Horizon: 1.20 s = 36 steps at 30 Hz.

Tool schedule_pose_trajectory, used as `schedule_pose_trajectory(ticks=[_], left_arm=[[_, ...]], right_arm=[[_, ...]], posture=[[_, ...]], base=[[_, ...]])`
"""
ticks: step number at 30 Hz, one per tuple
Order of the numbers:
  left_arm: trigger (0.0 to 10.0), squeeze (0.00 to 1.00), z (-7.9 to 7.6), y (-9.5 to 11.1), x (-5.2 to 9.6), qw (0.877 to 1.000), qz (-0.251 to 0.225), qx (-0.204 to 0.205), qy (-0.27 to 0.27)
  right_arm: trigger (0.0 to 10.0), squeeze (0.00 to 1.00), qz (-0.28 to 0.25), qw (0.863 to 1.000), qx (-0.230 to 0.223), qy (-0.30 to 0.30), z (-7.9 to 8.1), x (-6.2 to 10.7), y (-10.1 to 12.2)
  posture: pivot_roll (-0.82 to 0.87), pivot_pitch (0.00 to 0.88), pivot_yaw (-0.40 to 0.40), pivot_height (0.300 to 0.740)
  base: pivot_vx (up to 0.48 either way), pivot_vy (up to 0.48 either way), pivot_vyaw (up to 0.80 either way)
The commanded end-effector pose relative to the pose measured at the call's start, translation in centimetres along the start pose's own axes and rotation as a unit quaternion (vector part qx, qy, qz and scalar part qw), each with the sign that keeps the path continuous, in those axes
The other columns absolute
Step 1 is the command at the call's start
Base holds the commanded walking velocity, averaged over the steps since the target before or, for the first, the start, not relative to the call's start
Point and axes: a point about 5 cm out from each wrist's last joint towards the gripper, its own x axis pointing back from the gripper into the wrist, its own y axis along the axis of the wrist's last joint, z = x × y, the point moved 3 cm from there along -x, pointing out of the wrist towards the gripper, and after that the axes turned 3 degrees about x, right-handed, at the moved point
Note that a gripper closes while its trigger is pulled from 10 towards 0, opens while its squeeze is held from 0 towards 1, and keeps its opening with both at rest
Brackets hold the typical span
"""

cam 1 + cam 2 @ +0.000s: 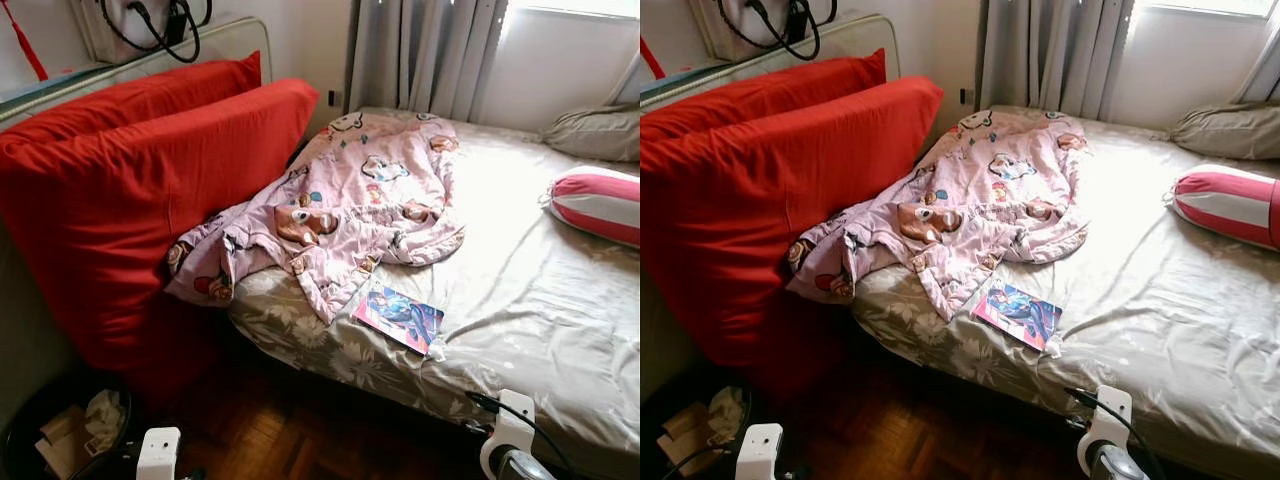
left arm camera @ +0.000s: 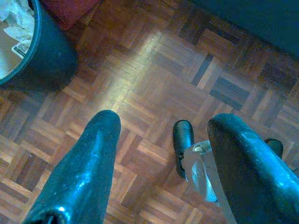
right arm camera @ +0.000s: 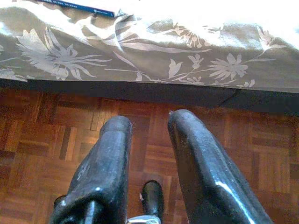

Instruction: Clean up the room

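Parquet floor open beside bed edge; comic near edge.

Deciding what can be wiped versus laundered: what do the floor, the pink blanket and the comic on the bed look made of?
Floor: wood parquet, glossy; small blocks in a basket pattern reflecting light.
Pink blanket: soft printed fabric, matte, crumpled into folds.
Comic: likely glossy paper; thin, flat, with a slight sheen on its cover.
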Motion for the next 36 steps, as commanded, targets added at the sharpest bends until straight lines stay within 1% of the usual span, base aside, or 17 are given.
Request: schedule_pose_trajectory(ticks=[1,4,6,8,9,12,14,16,22,25,36], left_arm=[[10.0,0.0,-0.13,-0.07,-0.01,1.0,0.001,-0.003,-0.002],[10.0,0.0,-0.14,-0.05,-0.01,1.0,0.001,-0.003,-0.003],[10.0,0.0,-0.12,0.01,-0.03,1.0,0.0,-0.002,-0.002],[10.0,0.0,-0.11,0.03,-0.03,1.0,0.0,-0.001,-0.002],[10.0,0.0,-0.09,0.06,-0.03,1.0,0.0,0.0,-0.001],[10.0,0.0,-0.07,0.1,-0.03,1.0,-0.001,0.001,0.0],[10.0,0.0,-0.06,0.14,-0.03,1.0,-0.002,0.001,0.0],[10.0,0.0,-0.05,0.14,-0.03,1.0,-0.002,0.001,0.0],[10.0,0.0,-0.03,0.19,-0.04,1.0,-0.002,0.001,0.0],[10.0,0.0,-0.02,0.2,-0.04,1.0,-0.002,0.001,0.0],[10.0,0.0,-0.04,0.27,-0.06,1.0,-0.003,0.0,0.001]], right_arm=[[10.0,0.0,0.001,1.0,0.004,0.001,-0.07,-0.01,0.17],[10.0,0.0,0.001,1.0,0.004,0.002,-0.05,-0.02,0.18],[10.0,0.0,0.001,1.0,0.029,0.004,-0.07,-0.03,0.39],[10.0,0.0,0.0,0.999,0.037,0.004,-0.09,-0.04,0.48],[10.0,0.0,-0.001,0.999,0.049,0.008,-0.01,-0.05,0.61],[10.0,0.0,-0.003,0.999,0.048,0.01,0.05,-0.06,0.65],[10.0,0.0,0.0,0.999,0.044,0.008,0.03,-0.06,0.58],[10.0,0.0,0.004,0.998,0.056,0.012,0.05,-0.06,0.57],[10.0,0.0,0.0,0.999,0.044,0.016,0.2,-0.08,0.63],[10.0,0.0,0.002,0.998,0.053,0.017,0.2,-0.08,0.66],[10.0,0.0,0.003,0.998,0.056,0.022,0.23,-0.09,0.75]], posture=[[0.09,0.0,-0.022,0.74],[0.08,0.0,-0.022,0.74],[0.09,0.0,-0.023,0.74],[0.09,0.0,-0.023,0.74],[0.08,0.0,-0.023,0.74],[0.09,0.0,-0.023,0.74],[0.09,0.0,-0.022,0.74],[0.08,0.0,-0.021,0.74],[0.09,0.0,-0.02,0.74],[0.09,0.0,-0.02,0.74],[0.09,0.0,-0.02,0.74]], base=[[0.0,0.0,0.0],[0.0,0.0,0.0],[0.0,0.0,0.0],[0.0,0.0,0.0],[0.244,0.0,0.0],[0.249,0.0,0.5],[0.251,0.0,0.0],[0.253,0.0,0.0],[0.269,0.0,0.0],[0.296,0.0,0.0],[0.308,0.0,0.0]])
